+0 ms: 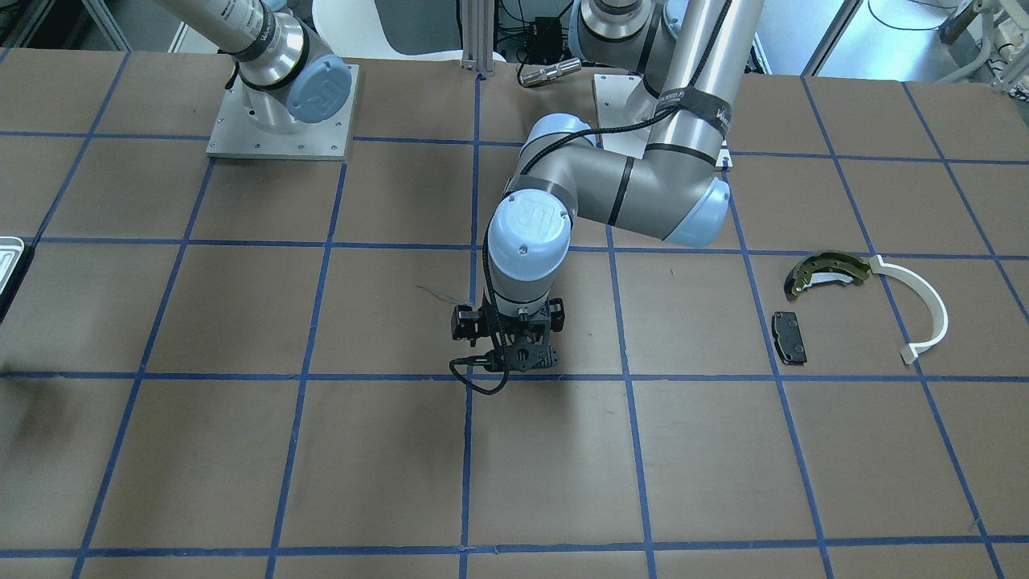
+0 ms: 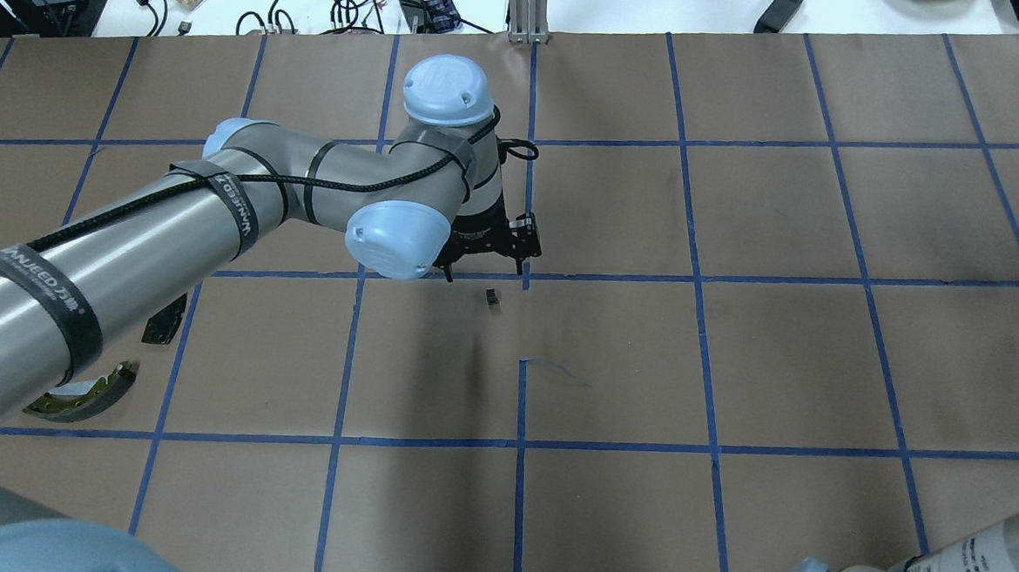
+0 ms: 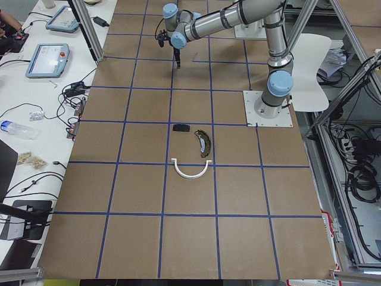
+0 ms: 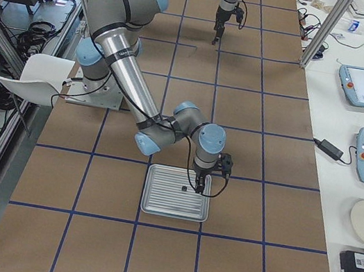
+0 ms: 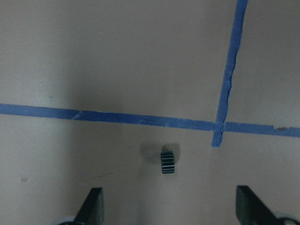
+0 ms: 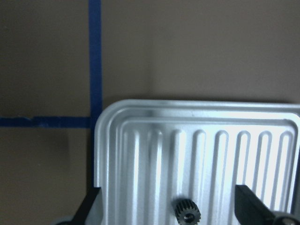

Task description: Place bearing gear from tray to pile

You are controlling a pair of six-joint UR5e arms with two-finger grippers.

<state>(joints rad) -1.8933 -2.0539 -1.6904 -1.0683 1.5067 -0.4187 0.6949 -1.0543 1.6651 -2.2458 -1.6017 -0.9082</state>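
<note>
Your right gripper (image 6: 167, 199) is wide open and empty. The bearing gear (image 6: 187, 214) lies in the tray (image 6: 140, 154), between its fingers (image 6: 91, 208). Your left gripper (image 5: 168, 197) is wide open and empty too.

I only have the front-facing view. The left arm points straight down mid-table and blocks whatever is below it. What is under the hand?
Observer: A small gear lies on the table under the open left hand, centred between its fingers and untouched.
Operator: The right arm is cut off at the top of my frame. Where does it reach?
Observer: The right hand hangs open over the tray.
Operator: I see only a sliver of that tray. Anything in it?
Observer: A second gear lies on its ridges, between the right hand's fingers.
</note>
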